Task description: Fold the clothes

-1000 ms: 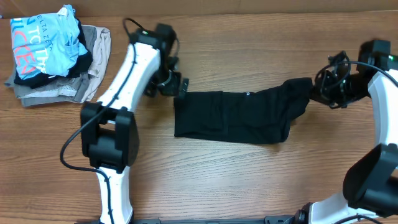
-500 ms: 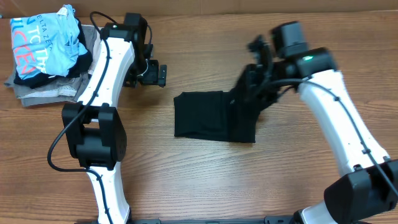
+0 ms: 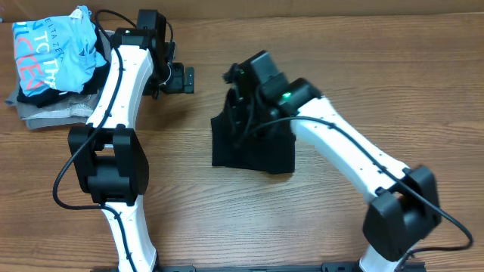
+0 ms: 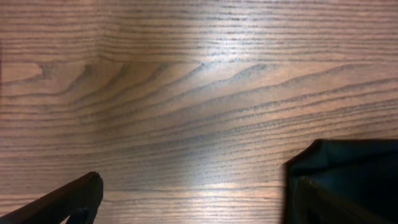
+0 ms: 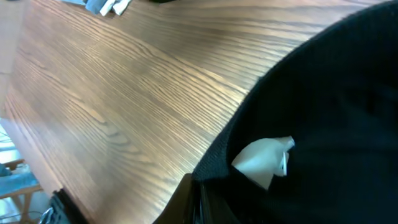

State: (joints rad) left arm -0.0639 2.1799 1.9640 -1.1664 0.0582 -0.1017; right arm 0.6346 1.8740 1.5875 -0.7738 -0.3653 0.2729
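Surface: wooden table (image 3: pixel 340 60), mostly bare, with a heap (image 3: pixel 53 60) of other clothes at the upper left of the frame.
Garment: the black garment (image 3: pixel 253 151) sits at the centre of the table, bunched into a short, thick block with layers doubled over one another.
Right gripper: the right gripper (image 3: pixel 239 94) is pinched on the garment's cloth at the block's upper left, and the fabric rises off the table towards it. In the wrist view, dark cloth and a white tag (image 5: pixel 264 160) fill the frame right by the fingers.
Left gripper: the left gripper (image 3: pixel 181 78) is spread wide and holds nothing. It hangs over bare wood up and left of the garment, clear of it.
Done: from where I stand, one end looks carried across onto the other, so a fold is roughly in place.
Left: the held edge isn't laid down or let go yet. The block looks lumpy, so it probably needs flattening and perhaps another fold.
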